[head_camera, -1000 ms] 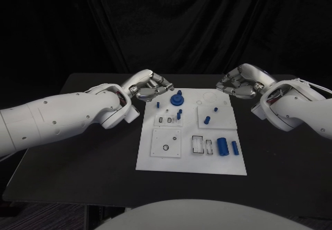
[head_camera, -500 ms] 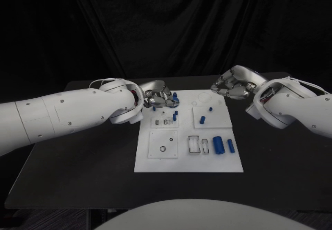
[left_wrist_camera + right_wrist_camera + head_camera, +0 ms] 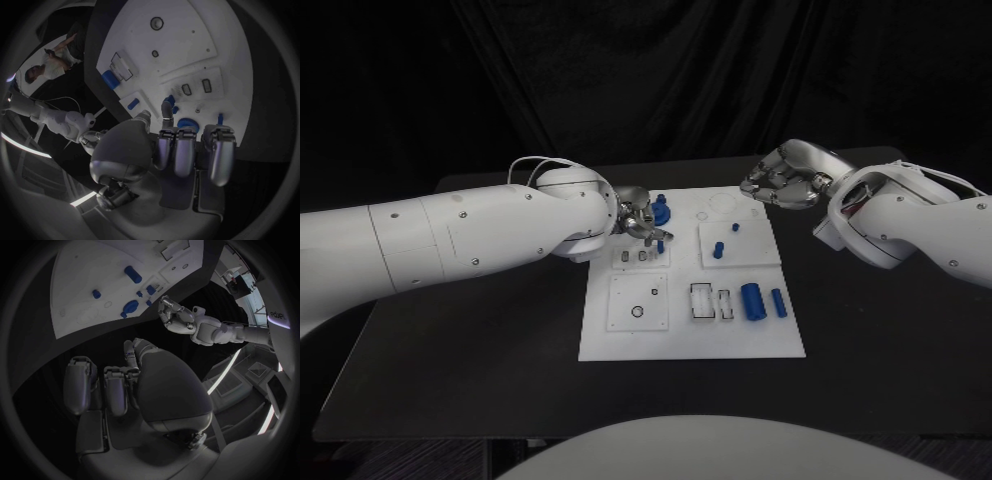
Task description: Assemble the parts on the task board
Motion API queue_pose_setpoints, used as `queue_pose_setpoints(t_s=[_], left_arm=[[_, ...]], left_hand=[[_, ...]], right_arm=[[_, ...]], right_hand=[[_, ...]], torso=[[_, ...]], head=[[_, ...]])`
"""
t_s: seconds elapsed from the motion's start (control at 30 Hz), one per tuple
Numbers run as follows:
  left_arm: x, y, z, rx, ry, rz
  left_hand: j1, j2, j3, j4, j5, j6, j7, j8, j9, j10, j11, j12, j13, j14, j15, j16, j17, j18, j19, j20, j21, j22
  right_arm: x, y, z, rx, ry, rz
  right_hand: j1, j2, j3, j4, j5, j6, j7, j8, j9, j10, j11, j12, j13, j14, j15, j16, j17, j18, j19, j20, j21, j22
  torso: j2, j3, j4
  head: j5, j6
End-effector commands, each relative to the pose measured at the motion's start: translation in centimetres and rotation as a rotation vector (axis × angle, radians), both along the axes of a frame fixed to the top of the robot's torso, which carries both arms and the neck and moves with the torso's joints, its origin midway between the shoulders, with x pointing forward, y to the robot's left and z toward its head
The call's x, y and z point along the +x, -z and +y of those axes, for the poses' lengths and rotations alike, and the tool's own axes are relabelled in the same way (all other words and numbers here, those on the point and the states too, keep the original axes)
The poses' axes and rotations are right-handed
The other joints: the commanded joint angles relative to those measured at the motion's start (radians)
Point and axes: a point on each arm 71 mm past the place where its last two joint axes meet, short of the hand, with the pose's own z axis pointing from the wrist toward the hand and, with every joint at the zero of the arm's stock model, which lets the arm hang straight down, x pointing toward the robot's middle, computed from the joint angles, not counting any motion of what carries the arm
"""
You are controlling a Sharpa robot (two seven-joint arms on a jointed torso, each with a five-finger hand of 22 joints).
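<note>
Head view: left hand point(image 3: 638, 218) apparently hides task board point(image 3: 689, 335) parts.

One camera looks down from the robot's head over the tabletop point(image 3: 473, 330). Two wrist cameras peer past their own fingers, close behind. All three share the white task board point(image 3: 689, 340).

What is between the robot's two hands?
In the head view, the far end of the white board lies between the left hand and the right hand, with a blue round piece beside the left hand.
</note>
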Motion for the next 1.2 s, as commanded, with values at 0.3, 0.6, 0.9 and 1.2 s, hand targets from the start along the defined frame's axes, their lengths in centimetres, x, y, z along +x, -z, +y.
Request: queue_pose_setpoints(t_s=[0.3, 0.6, 0.9, 1.2], left_arm=[[0.2, 0.1, -0.3, 0.145, -0.024, 0.028], [1.3, -2.3, -0.5, 0.225, 0.004, -0.028], [2.8, -4.6, -0.7, 0.266, 0.003, -0.006], [3.2, -4.6, -1.0, 0.269, 0.0, 0.052]], left_hand=[[-0.025, 0.004, -0.013, 0.003, 0.008, 0.005, -0.008, 0.006, 0.046, 0.104, -0.014, 0.003, 0.263, 0.106, -0.012, 0.007, 0.263, -0.013, 0.104, -0.016, 0.003, 0.263], [-0.053, 0.013, -0.024, 0.003, -0.003, 0.022, -0.015, 0.002, 0.075, 0.104, -0.02, 0.003, 0.263, 0.106, -0.018, 0.007, 0.263, -0.013, 0.104, -0.025, 0.003, 0.263], [-0.058, 0.022, -0.022, -0.004, -0.005, 0.04, -0.013, -0.075, 0.067, 0.104, -0.021, 0.003, 0.263, 0.106, -0.022, 0.007, 0.263, -0.013, 0.104, -0.036, 0.003, 0.263], [-0.037, 0.018, -0.012, -0.016, 0.009, 0.072, -0.005, -0.181, 0.037, 0.104, -0.014, 0.003, 0.263, 0.106, -0.015, 0.007, 0.263, -0.013, 0.104, -0.043, 0.003, 0.263]], right_arm=[[0.0, 0.4, 0.0, -0.018, 0.022, 0.04], [0.1, 0.5, 0.2, -0.028, 0.021, 0.058], [0.5, 0.6, 0.5, -0.036, 0.022, 0.065], [0.7, 0.7, 0.7, -0.04, 0.021, 0.069]], right_hand=[[0.003, 0.005, 0.007, -0.001, 0.004, 0.004, -0.001, 0.0, 0.001, 0.101, 0.003, 0.003, 0.26, 0.094, 0.005, -0.006, 0.239, 0.002, 0.002, 0.005, -0.003, 0.199], [0.008, 0.004, 0.011, -0.004, 0.017, 0.005, -0.001, 0.0, 0.002, 0.096, 0.002, 0.0, 0.257, 0.094, 0.004, -0.008, 0.237, 0.003, 0.001, 0.004, -0.006, 0.197], [0.011, 0.003, 0.013, -0.007, 0.025, 0.005, -0.001, 0.0, 0.003, 0.094, 0.002, -0.002, 0.255, 0.094, 0.004, -0.009, 0.237, 0.004, 0.0, 0.004, -0.008, 0.197], [0.014, 0.003, 0.016, -0.009, 0.032, 0.004, -0.001, -0.001, 0.003, 0.093, 0.002, -0.002, 0.254, 0.094, 0.004, -0.008, 0.237, 0.004, 0.0, 0.003, -0.009, 0.196]], torso=[[0.009, 0.0171, -0.0119], [0.01, 0.019, -0.0148], [0.009, 0.0212, -0.0154], [0.008, 0.0223, -0.0151]], head=[[0.008, 0.0], [0.001, 0.0], [0.003, 0.0], [0.005, 0.0]])
